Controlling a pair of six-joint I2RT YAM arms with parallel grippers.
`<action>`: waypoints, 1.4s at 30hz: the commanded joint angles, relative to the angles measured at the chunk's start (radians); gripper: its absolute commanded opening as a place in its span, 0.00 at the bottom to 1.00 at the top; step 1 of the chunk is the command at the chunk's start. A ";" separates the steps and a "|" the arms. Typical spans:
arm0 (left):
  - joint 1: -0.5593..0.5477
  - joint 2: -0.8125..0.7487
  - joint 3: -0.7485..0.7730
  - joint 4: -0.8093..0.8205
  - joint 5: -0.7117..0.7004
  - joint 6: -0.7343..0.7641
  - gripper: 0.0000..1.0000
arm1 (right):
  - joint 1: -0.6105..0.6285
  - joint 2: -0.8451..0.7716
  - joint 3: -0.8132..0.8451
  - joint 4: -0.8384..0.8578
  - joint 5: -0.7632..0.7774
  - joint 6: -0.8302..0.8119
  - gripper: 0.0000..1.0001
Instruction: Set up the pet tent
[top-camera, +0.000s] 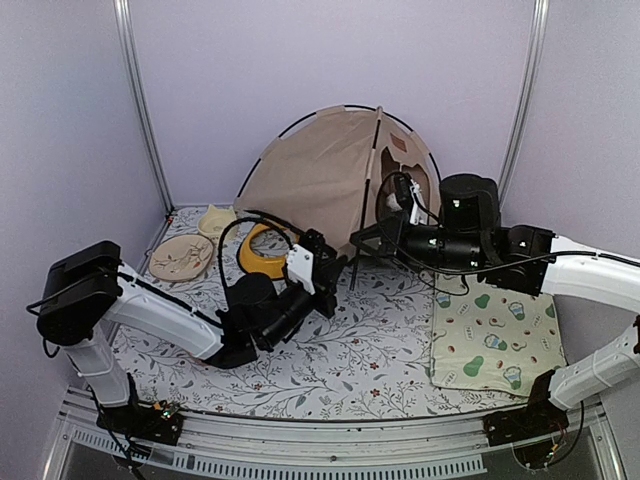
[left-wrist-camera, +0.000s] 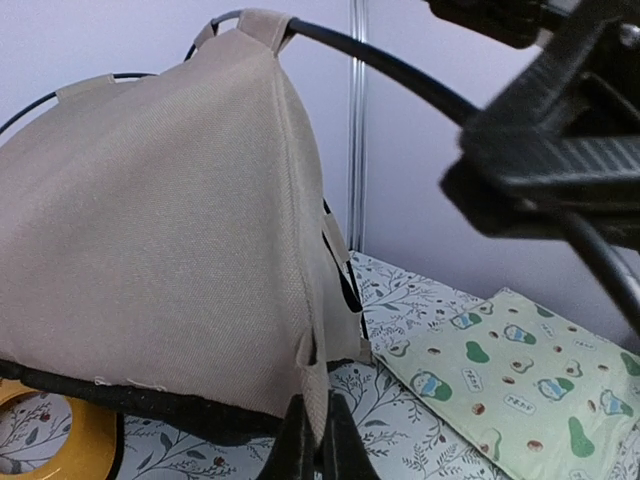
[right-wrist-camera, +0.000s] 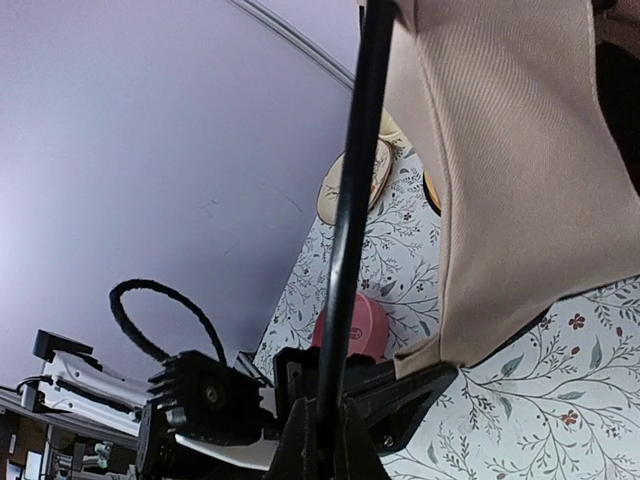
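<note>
**While both claws pinch its near corner, the pet tent stands at the far side**

Where the floral table cover (top-camera: 380, 335) meets the far wall, the pet tent (top-camera: 320, 175) stands as a dome, the biggest thing on the table. Its walls are plain tan woven fabric, joined by a raised seam that runs down from the peak. 2 thin black poles arch over it and cross at the top, threaded through tan fabric loops. A black band edges the bottom hem. The face turned right shows a dark cut-out opening with a small brown patch above it.

The left gripper (left-wrist-camera: 318, 440) has its fingers pressed together on a tan flap hanging from the tent's near corner. The right gripper (right-wrist-camera: 322, 445) is clamped on a black pole (right-wrist-camera: 350, 200) that rises straight up from its fingers beside the fabric edge. Whether that corner touches the cover cannot be told.

A yellow feeder (top-camera: 262, 250) lies just left of the tent's near hem, partly behind the left arm. A cream mat with green prints (top-camera: 497, 340) lies near right, apart from the tent.
</note>
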 joint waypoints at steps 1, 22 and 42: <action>-0.079 -0.024 -0.069 -0.029 -0.049 0.066 0.00 | -0.011 -0.012 -0.039 0.261 0.118 -0.100 0.00; -0.192 -0.095 -0.125 -0.185 -0.159 0.104 0.00 | -0.011 0.025 -0.152 0.525 0.220 -0.203 0.00; -0.220 -0.151 -0.139 -0.247 -0.172 0.107 0.00 | -0.011 0.098 -0.162 0.595 0.270 -0.225 0.00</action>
